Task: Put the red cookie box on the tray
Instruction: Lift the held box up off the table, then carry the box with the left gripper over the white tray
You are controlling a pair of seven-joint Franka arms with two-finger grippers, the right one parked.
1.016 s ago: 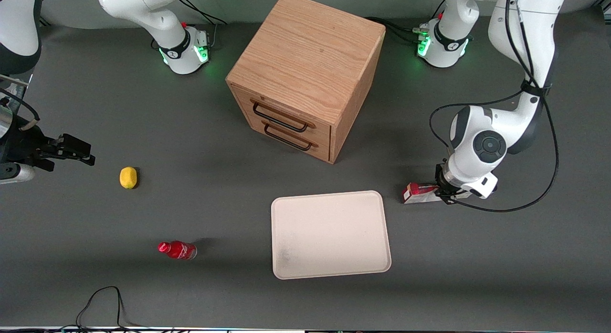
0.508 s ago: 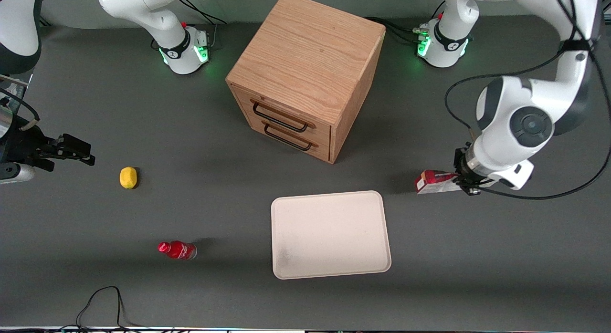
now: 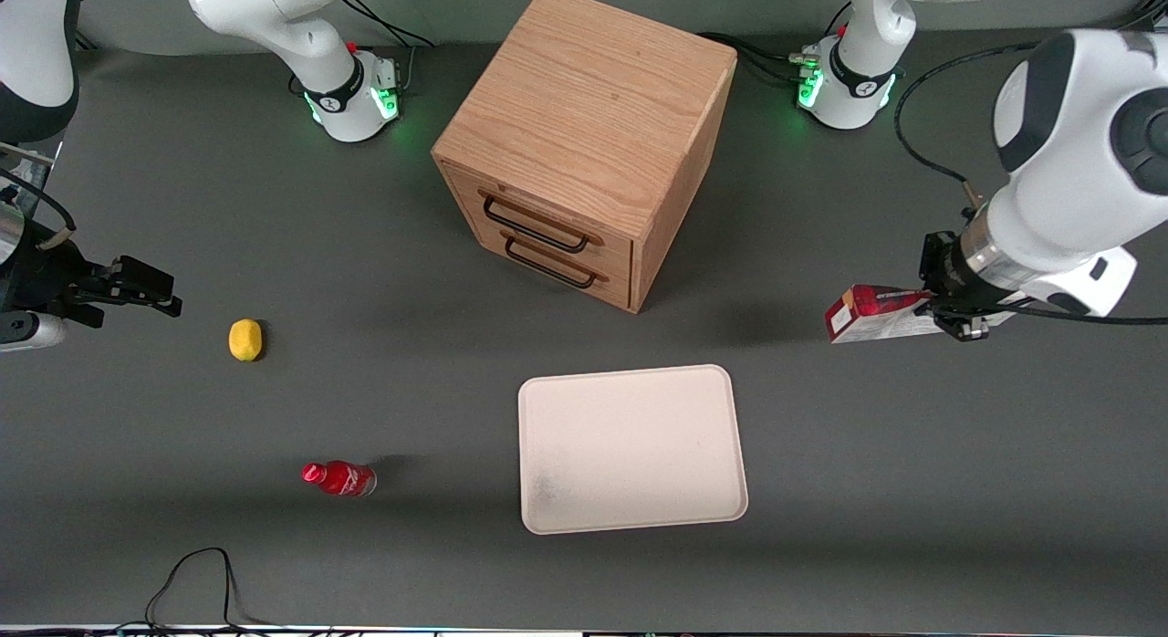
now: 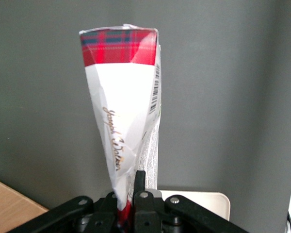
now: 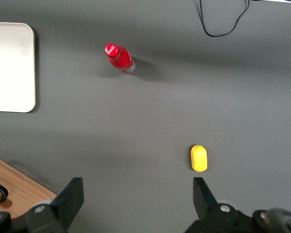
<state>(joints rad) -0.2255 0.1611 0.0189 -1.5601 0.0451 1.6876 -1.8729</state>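
Held the red cookie box (image 3: 876, 313) pinched around its middle in the gripper (image 3: 954, 313), fingers (image 4: 139, 194) closed on it, lifted clear of the table (image 3: 365, 546) toward the working arm's end, well apart from the tray (image 3: 630, 447), near the wooden drawer cabinet (image 3: 584, 144).

Red cookie box (image 4: 123, 116): gold cursive script on white panel, not clearly legible. Barcode along one edge, digits unreadable
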